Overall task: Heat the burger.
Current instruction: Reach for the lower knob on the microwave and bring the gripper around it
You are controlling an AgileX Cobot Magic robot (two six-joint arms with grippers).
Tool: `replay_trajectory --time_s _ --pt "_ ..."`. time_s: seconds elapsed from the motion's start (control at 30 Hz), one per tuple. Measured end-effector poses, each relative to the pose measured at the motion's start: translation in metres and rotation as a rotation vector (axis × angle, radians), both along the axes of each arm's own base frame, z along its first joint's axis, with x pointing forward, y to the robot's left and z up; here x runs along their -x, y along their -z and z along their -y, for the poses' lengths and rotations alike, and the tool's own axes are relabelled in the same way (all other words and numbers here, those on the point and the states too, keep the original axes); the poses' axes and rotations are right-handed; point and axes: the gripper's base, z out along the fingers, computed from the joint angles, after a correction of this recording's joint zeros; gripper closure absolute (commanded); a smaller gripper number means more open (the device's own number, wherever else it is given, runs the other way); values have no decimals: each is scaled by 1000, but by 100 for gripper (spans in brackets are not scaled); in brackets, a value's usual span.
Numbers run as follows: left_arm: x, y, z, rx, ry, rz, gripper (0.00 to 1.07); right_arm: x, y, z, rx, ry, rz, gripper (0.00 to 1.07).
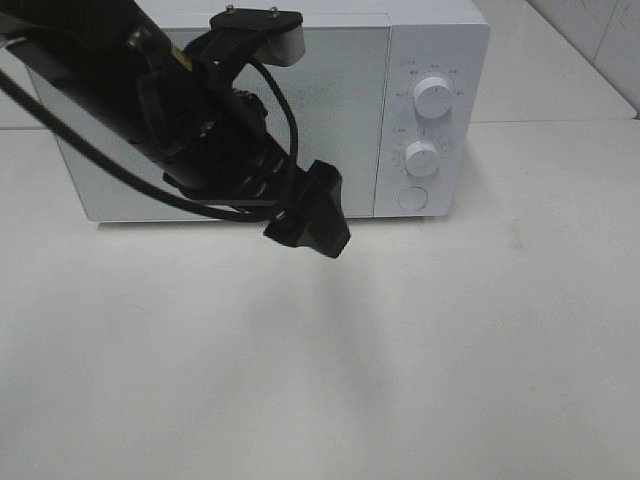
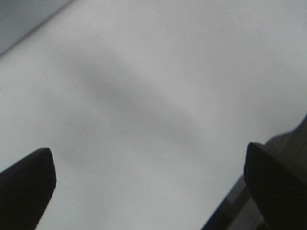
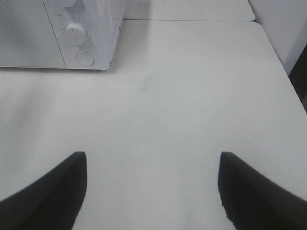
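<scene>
The burger is out of view in every frame. A white microwave point(image 1: 345, 110) stands at the back of the white table point(image 1: 400, 350) with its door shut; its corner also shows in the right wrist view point(image 3: 29, 33). My left arm reaches in front of the door, and its black gripper point(image 1: 308, 212) hangs above the table. In the left wrist view the left gripper point(image 2: 148, 177) is open and empty over bare table. My right gripper point(image 3: 153, 187) is open and empty, held back high above the table.
The microwave's panel has two white knobs point(image 1: 433, 95) point(image 1: 422, 157) and a round button point(image 1: 411, 198). The table's right edge point(image 3: 283, 72) drops off beside a dark gap. A seam runs behind the microwave.
</scene>
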Motion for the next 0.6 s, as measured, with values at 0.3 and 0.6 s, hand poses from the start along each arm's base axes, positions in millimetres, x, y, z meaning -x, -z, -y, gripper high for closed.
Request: replay_trajectory --time_s 0.3,0.6 --pt "4 -26 -44 -83 -106 -87 6 0 0 0 0 0 0 32" --pt "-11 -31 -127 -116 -349 -164 6 0 0 0 0 0 0 32"
